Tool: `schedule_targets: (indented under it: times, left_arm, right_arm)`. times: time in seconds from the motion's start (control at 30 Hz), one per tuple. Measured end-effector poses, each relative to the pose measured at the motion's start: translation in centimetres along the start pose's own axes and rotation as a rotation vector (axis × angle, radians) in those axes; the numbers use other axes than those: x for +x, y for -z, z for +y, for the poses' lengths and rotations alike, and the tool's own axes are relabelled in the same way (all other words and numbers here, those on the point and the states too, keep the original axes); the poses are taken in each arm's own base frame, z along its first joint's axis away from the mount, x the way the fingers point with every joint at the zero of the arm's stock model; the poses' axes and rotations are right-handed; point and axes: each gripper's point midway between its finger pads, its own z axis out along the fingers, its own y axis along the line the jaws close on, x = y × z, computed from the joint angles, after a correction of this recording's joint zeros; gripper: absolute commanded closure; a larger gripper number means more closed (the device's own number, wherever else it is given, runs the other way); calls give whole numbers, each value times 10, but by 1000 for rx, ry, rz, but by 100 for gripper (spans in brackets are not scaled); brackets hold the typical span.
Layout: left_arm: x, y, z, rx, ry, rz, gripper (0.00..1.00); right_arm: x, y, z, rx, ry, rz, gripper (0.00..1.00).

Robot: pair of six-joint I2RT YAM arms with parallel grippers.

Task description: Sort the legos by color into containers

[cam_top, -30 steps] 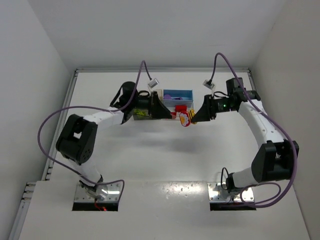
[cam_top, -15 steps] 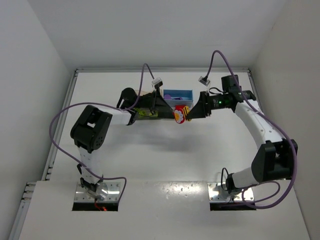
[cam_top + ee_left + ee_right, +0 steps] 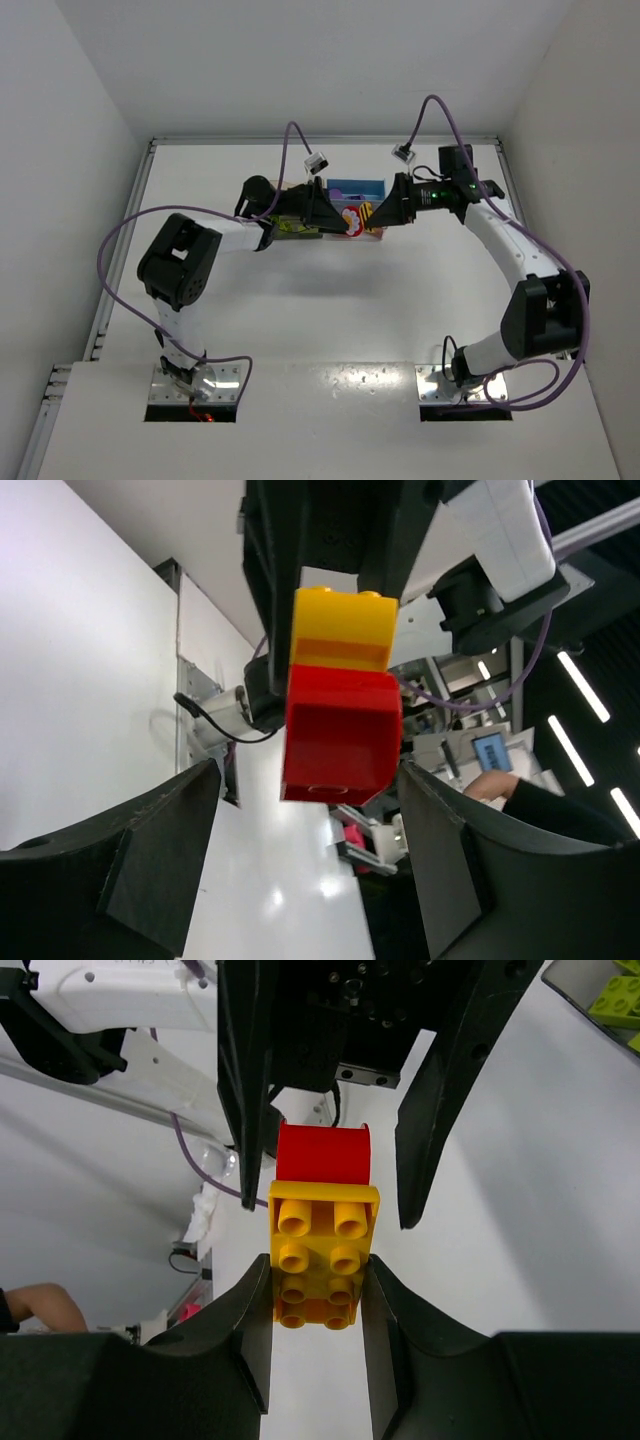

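Legos look mostly sorted to me, but one stuck pair needs dealing with first. Both arms meet in the air just on the near side of the blue bin, and between them is a yellow brick with a red brick plugged onto it. The right jaws are clamped on the sides of the yellow brick, studs facing its wrist camera. The left jaws sit either side of the red brick at a middling width, with a gap showing on both sides, so they're around it but not gripping it. Neither brick is in a bin; the pair hangs above the counter right by the blue bin's near edge. As for what's done: the blue bin has purple pieces in it, and the grey bin, off to the left of the blue bin under the left arm, has green pieces in it. So purple and green seem handled, at least partly. The other bins are mostly hidden by the arms from above, so I can't tell what's in them. My guess at what's left: close the left jaws on the red brick, pull the two apart, then drop red and yellow into their own bins. If the left grip lands shallow, the red one could pop off and bounce somewhere. I'd call it well past halfway.
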Motion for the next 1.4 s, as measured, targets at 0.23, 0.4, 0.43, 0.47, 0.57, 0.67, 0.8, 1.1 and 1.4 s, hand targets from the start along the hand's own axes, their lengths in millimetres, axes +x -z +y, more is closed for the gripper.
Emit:
schedule_targets:
  times: [0.23,0.4,0.43,0.47,0.57,0.67,0.8,1.1,1.4]
  left_arm:
    - [-4,-4,-18,19,-195,-13,70]
    - [-8,-1,-20,-17,-277,-33,93]
    - [-9,0,-19,-32,-293,-44,93]
    - [-10,0,-18,-46,-309,-50,93]
    - [-11,7,-14,-113,-397,-67,93]
    - [-19,20,-3,-229,-522,-88,93]
    - [-35,27,29,-460,-653,-95,93]
    - [-82,34,114,-956,-740,-66,89]
    - [-82,65,190,-1221,-664,-1,74]
  right_arm:
    - [4,-9,5,-37,-35,21,100]
    - [-2,-7,7,-52,19,5,100]
    - [-3,-6,6,-50,27,0,100]
    - [-5,-5,5,-48,35,-6,100]
    - [-14,9,-4,-14,18,-51,100]
    - [-28,41,-20,64,-14,-143,100]
    - [-38,76,-27,152,-11,-243,100]
    - [-37,112,-20,308,44,-341,100]
    - [-29,125,-22,391,47,-369,100]
